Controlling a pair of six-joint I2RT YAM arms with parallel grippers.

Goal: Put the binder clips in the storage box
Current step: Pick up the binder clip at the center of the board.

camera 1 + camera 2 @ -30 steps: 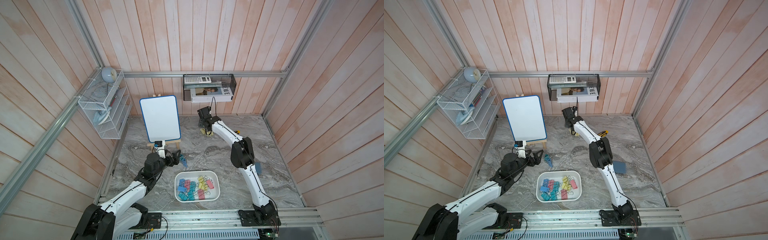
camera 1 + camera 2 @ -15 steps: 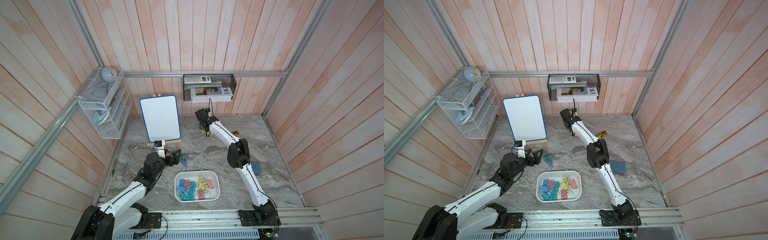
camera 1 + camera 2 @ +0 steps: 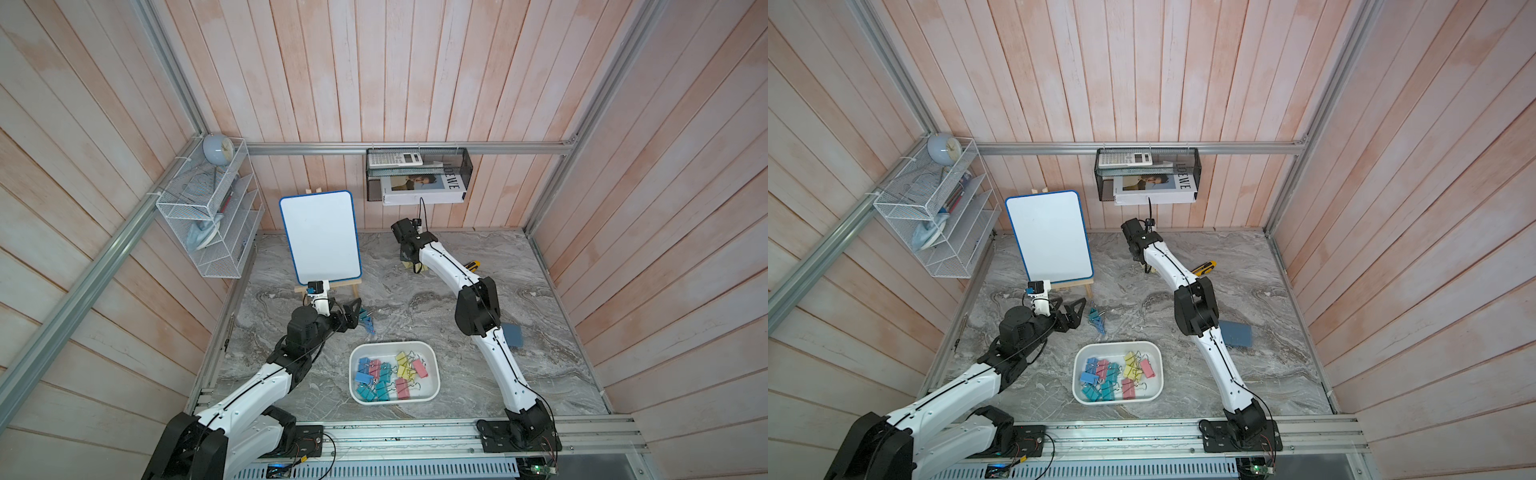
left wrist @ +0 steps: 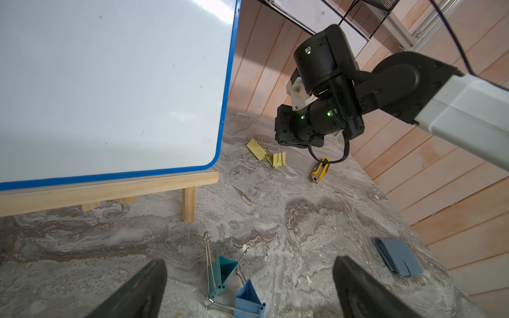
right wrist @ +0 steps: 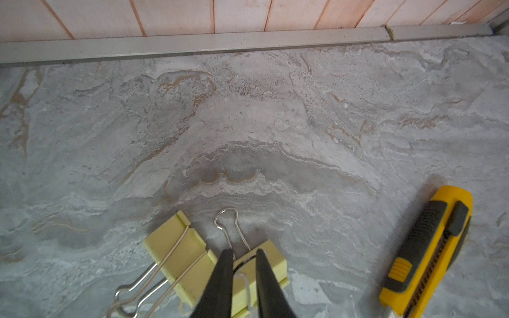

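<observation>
The bench [image 3: 415, 299] lies mostly open around the storage box [image 3: 434, 365] near its front edge, and most binder clips [image 3: 386, 376] are inside the box. My left tool [image 4: 249, 263] gapes wide at a teal clip [image 4: 223, 271] and a blue clip [image 4: 249, 298] near the whiteboard [image 3: 320, 237]. Near the back edge my right tool [image 5: 243, 253] stands narrow about a yellow clip [image 5: 272, 256], with the utility knife [image 5: 427, 247] close by. I cannot tell whether it pinches the clip.

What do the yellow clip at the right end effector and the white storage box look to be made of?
Yellow binder clip: thin folded body, probably painted sheet metal, matte pastel coat; handles are bare shiny steel-looking wire. Storage box: likely moulded plastic, smooth white with a slight sheen, rounded corners and rolled rim.
</observation>
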